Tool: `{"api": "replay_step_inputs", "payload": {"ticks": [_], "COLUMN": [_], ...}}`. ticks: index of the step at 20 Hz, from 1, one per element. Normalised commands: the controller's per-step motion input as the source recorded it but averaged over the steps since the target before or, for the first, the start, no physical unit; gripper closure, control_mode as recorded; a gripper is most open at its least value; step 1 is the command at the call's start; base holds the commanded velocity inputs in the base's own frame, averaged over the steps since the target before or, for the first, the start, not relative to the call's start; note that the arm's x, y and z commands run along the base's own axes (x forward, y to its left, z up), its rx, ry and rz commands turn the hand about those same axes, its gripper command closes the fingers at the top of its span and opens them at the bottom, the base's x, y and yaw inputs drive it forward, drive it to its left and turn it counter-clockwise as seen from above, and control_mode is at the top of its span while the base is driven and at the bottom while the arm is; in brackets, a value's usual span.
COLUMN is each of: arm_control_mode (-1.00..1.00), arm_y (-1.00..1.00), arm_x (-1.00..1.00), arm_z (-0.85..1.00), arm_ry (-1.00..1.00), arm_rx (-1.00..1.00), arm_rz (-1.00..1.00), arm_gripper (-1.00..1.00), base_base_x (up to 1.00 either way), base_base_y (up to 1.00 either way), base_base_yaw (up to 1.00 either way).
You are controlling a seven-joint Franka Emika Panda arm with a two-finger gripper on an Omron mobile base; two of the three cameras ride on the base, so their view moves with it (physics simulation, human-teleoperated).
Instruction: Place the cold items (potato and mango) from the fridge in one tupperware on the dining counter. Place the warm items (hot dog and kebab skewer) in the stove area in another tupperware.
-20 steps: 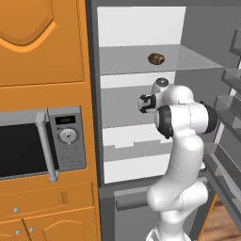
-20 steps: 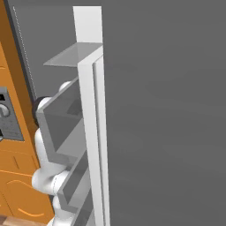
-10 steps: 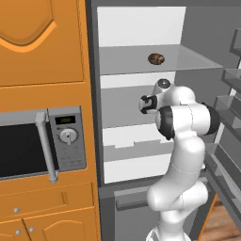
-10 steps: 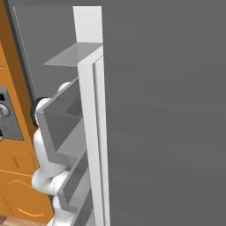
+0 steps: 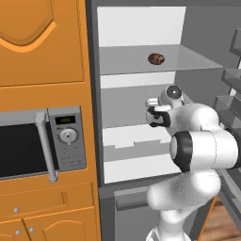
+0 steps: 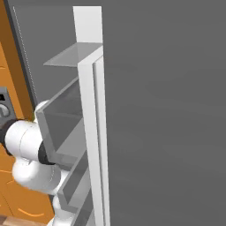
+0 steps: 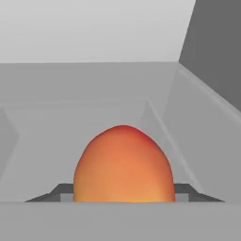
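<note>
— Where does the left base view look from?
— Behind the arm's left, facing the open fridge, with the microwave beside it.
— And the right base view?
— Behind the right, close against the fridge door; both share the white arm.
— The hand view?
— Very near the mango, facing into the fridge's grey interior.

Open fridge: the upper glass shelf carries one brown potato, lying near its middle. In the hand view, an orange-red mango is held between the gripper's fingers, in front of sloping grey walls.
</note>
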Motion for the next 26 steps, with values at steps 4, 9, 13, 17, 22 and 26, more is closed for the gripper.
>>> {"api": "replay_step_inputs", "payload": {"ticks": [4,9,13,17,22,26], "arm_control_mode": [-1.00,-1.00,-1.00,-1.00,-1.00,-1.00], "arm_y": [0.40,0.46,0.34,0.28,0.19,0.00], "arm_x": [-0.92,-0.91,-1.00,-1.00,-1.00,-1.00], "arm_z": [0.87,0.94,0.87,0.73,0.36,0.03], "arm_ry": [0.02,0.15,0.10,0.07,0.01,-0.07], "arm_rx": [-0.09,-0.04,0.00,0.00,0.02,0.17], "arm_rz": [0.00,0.00,0.00,0.00,0.00,0.06], "arm_gripper": [1.00,1.00,1.00,1.00,1.00,1.00], "base_base_x": [0.00,0.00,0.00,0.00,0.00,0.00], "base_base_y": [0.00,0.00,0.00,0.00,0.00,0.00], "base_base_yaw": [0.00,0.00,0.00,0.00,0.00,0.00]}}
